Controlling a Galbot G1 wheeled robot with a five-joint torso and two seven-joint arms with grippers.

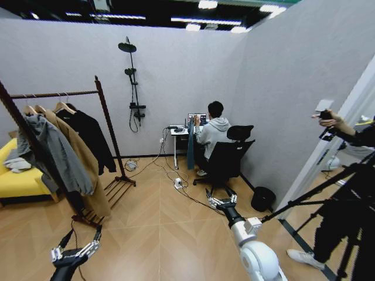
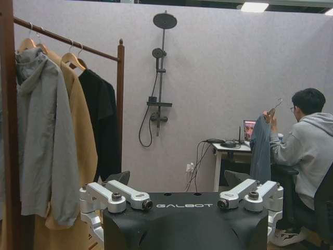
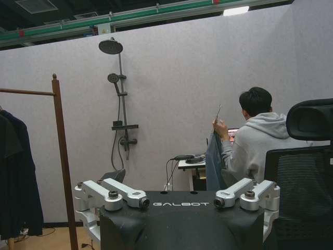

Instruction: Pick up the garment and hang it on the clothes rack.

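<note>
The garment (image 1: 190, 143), a long dark teal jacket, hangs from a hanger that a seated person's hand holds up beside the desk at the far wall; it also shows as the garment (image 2: 260, 151) and the garment (image 3: 214, 166). The clothes rack (image 1: 109, 130) of dark reddish wood stands at the left, its post (image 2: 120, 104) and post (image 3: 61, 156) showing in the wrist views. My left gripper (image 1: 73, 253) is low at the front left, open and empty, far from the garment. My right gripper (image 1: 221, 203) reaches forward at the centre right, open, behind the person's chair. The spread fingers (image 2: 117, 196) and fingers (image 3: 117, 195) hold nothing.
A grey jacket (image 1: 55, 155), a tan coat (image 1: 82, 158) and a black coat (image 1: 91, 137) hang on the rack. A yellow sofa (image 1: 20, 184) sits behind it. An office chair (image 1: 225, 161), floor cables (image 1: 176, 182), a black bin (image 1: 263, 198) and a tripod (image 1: 328, 187) lie ahead and right.
</note>
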